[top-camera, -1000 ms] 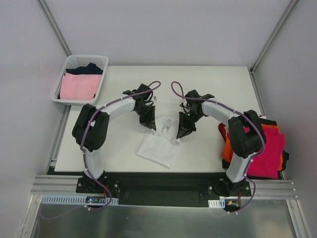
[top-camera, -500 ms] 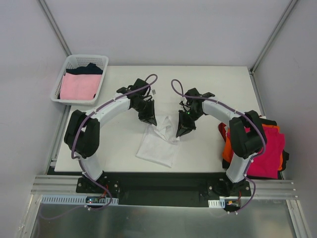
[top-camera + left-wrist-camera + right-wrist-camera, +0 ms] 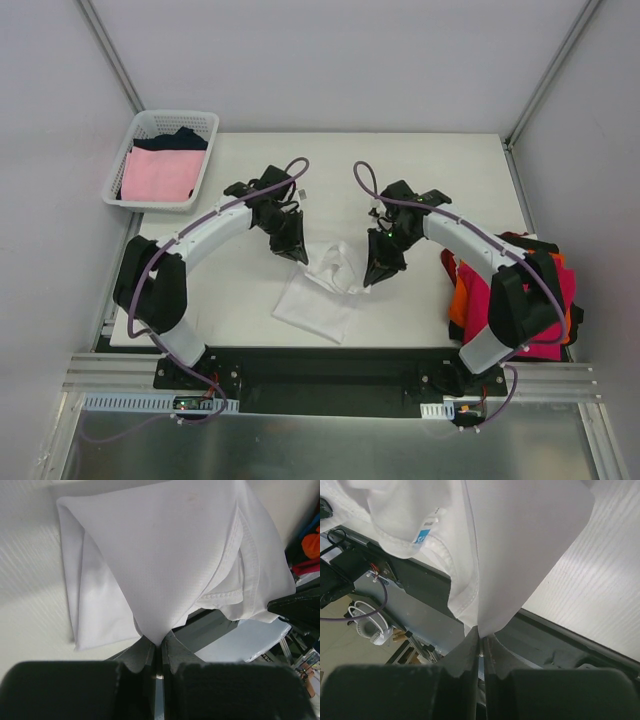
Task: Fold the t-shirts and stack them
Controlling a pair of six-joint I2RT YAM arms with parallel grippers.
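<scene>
Top external: a white t-shirt lies at the middle of the worktop, close to its near edge, already partly folded. Its far edge is lifted off the surface between the two arms. The left gripper has the left end of that edge and the right gripper has the right end.

Left wrist: gripper closed tight on a pinched corner of white cloth, with the fabric fanning away from it in a taut sheet. Right wrist: the same, clamped on a corner, with the collar and label hanging to one side.

Other shirts: a pink t-shirt and a dark t-shirt sit in the basket at the far left. A magenta t-shirt and an orange t-shirt are piled at the right edge.

Step in hand, as judged: a fold of the white shirt, with the held edge raised and not yet laid.

The next move likely calls for both arms to travel together toward the near edge, keeping the span taut. They should then lower the held edge onto the resting half, corners matched, before letting go. Uneven travel would skew the fold.
</scene>
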